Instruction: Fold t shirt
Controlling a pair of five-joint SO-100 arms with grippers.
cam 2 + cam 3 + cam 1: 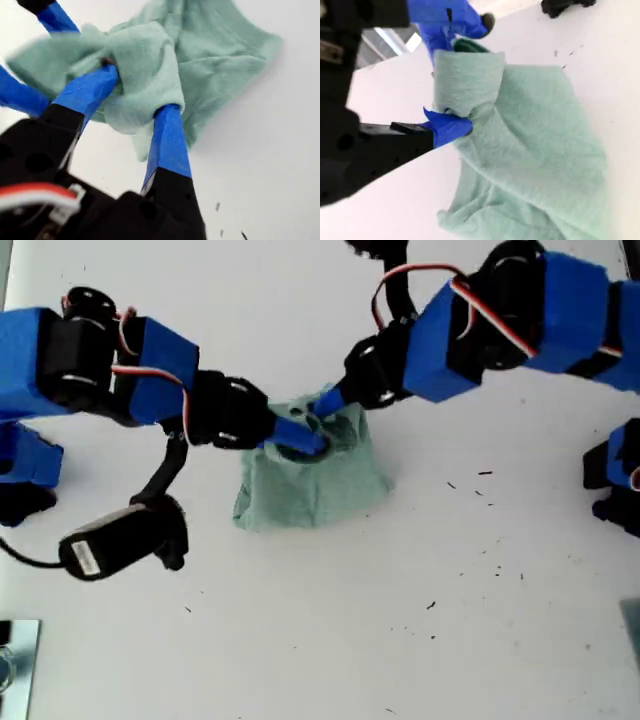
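My first gripper [137,95] and my second gripper [451,125] pinching bunched t shirt [315,480], bare table [450,620] around

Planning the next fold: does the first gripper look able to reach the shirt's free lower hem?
Probably not yet: my first gripper is shut on the t shirt, bunched beside my second gripper.
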